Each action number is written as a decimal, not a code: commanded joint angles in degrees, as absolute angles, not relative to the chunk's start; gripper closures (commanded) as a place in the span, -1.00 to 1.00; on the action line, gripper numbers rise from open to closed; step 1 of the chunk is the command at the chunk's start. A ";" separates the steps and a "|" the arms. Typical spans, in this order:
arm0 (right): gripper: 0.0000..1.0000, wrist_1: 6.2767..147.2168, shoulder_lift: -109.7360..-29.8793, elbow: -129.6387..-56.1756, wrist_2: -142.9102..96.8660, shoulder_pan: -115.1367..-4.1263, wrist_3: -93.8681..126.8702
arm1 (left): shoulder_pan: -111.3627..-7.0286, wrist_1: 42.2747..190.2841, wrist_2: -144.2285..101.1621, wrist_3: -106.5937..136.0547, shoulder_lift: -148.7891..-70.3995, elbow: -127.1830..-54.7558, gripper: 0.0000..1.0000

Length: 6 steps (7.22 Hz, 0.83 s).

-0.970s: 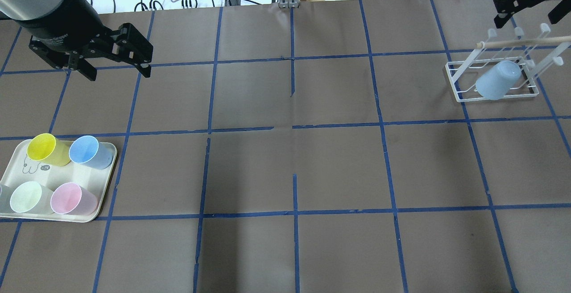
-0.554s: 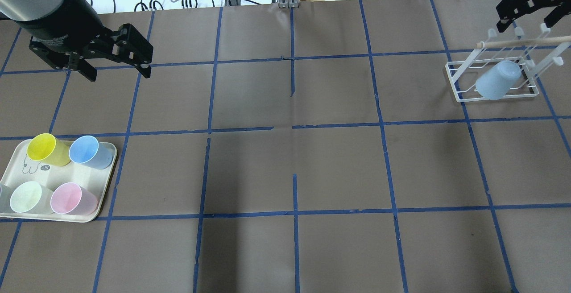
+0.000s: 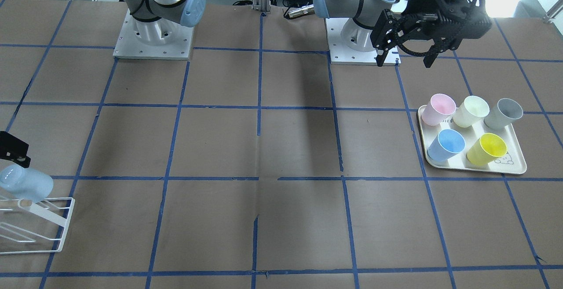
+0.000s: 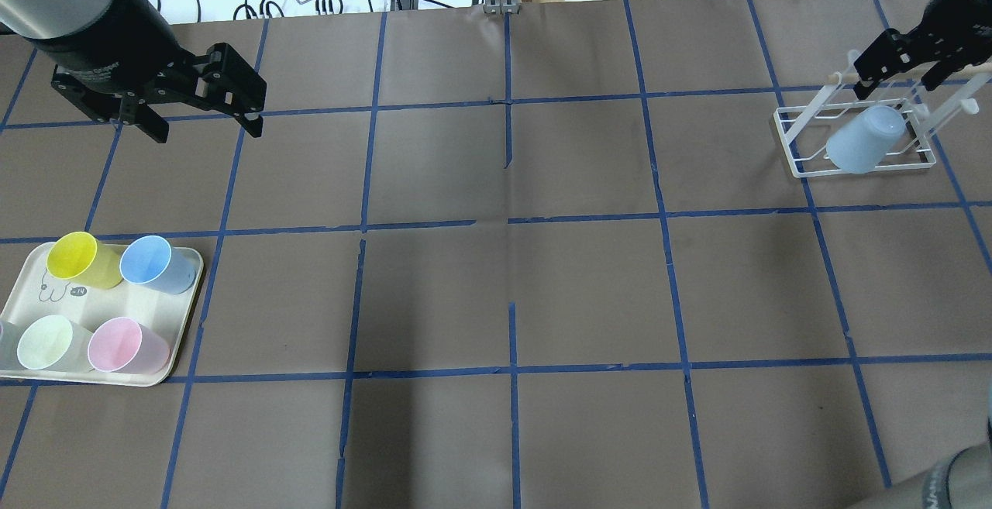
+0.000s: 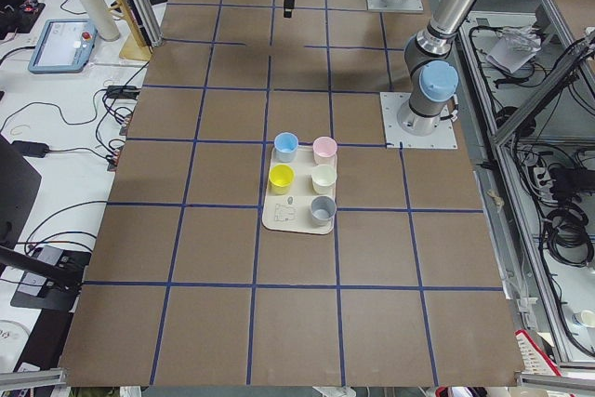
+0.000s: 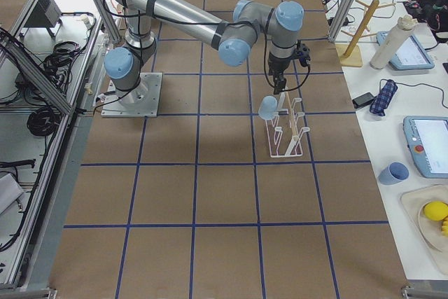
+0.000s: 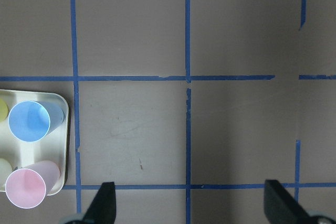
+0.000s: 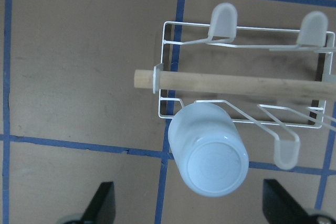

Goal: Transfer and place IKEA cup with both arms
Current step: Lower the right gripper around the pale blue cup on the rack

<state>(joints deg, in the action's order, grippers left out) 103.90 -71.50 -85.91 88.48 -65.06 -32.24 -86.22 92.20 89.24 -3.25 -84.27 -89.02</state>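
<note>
Finding the right tool (image 8: 191,209) released above the inverted IKEA cup (image 8: 210,153), we advise centring its fingers astride the cup, clear of the rack dowel (image 8: 236,83), before clenching.

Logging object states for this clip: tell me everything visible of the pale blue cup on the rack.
The pale icy-blue cup is a tapered, handleless tumbler, plastic by its look. It hangs upside down and tilted on the white wire rack, base up and outward, beside the wooden rod; the prong inside is hidden. Only the rack touches it; the right tool hovers open above.
</note>
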 commanded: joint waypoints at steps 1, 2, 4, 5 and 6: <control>-1.00 104.15 -69.09 -86.48 88.94 -64.51 -34.36 | -86.22 92.20 89.30 -3.25 -84.20 -89.03 -1.00; -1.00 104.32 -68.91 -86.48 89.12 -64.51 -34.37 | -86.22 92.20 89.30 -3.25 -84.20 -89.12 -1.00; -1.00 104.33 -68.30 -86.48 89.03 -63.03 -34.37 | -86.22 92.20 89.30 -3.25 -84.11 -89.12 -1.00; -1.00 104.24 -67.51 -86.48 89.21 -62.58 -34.28 | -86.22 92.20 89.30 -3.25 -84.11 -89.12 -1.00; -1.00 104.06 -67.41 -86.57 89.21 -62.58 -34.02 | -86.22 92.20 89.30 -3.25 -84.11 -89.12 -1.00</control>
<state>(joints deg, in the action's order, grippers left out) 104.23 -67.81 -86.51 89.16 -62.87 -34.24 -86.22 92.20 89.30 -3.25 -84.13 -89.11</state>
